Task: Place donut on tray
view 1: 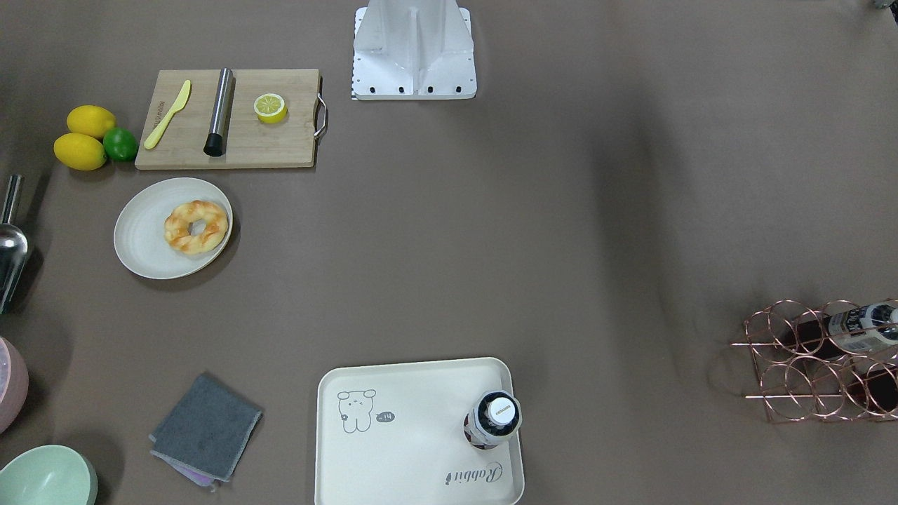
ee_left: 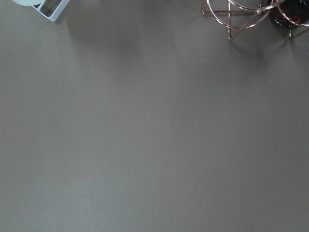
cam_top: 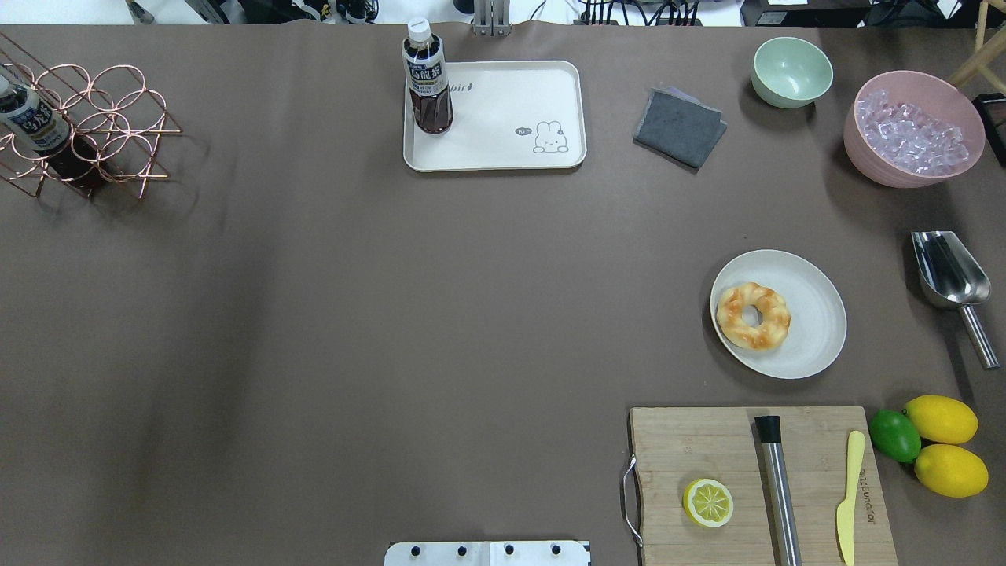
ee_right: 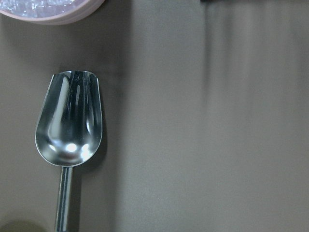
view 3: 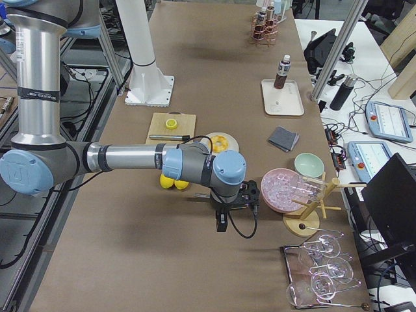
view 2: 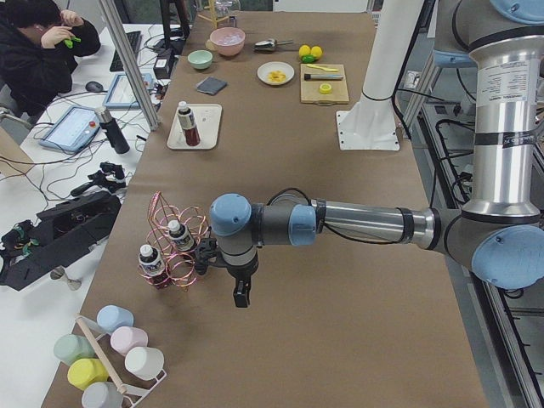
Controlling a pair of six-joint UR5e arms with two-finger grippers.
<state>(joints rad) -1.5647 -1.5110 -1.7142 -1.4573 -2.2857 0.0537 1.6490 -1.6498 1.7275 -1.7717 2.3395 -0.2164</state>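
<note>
The donut, twisted, golden-brown and pale, lies on a round off-white plate. The cream tray with the bear drawing sits at the table's far side, with a dark drink bottle standing in one corner. My left gripper hangs over bare table beside the copper rack, seen only in the exterior left view. My right gripper hangs near the pink bowl, seen only in the exterior right view. I cannot tell whether either is open or shut.
A cutting board holds a halved lemon, a steel tube and a yellow knife. Two lemons and a lime, a steel scoop, a pink ice bowl, a green bowl, a grey cloth and a copper bottle rack stand around.
</note>
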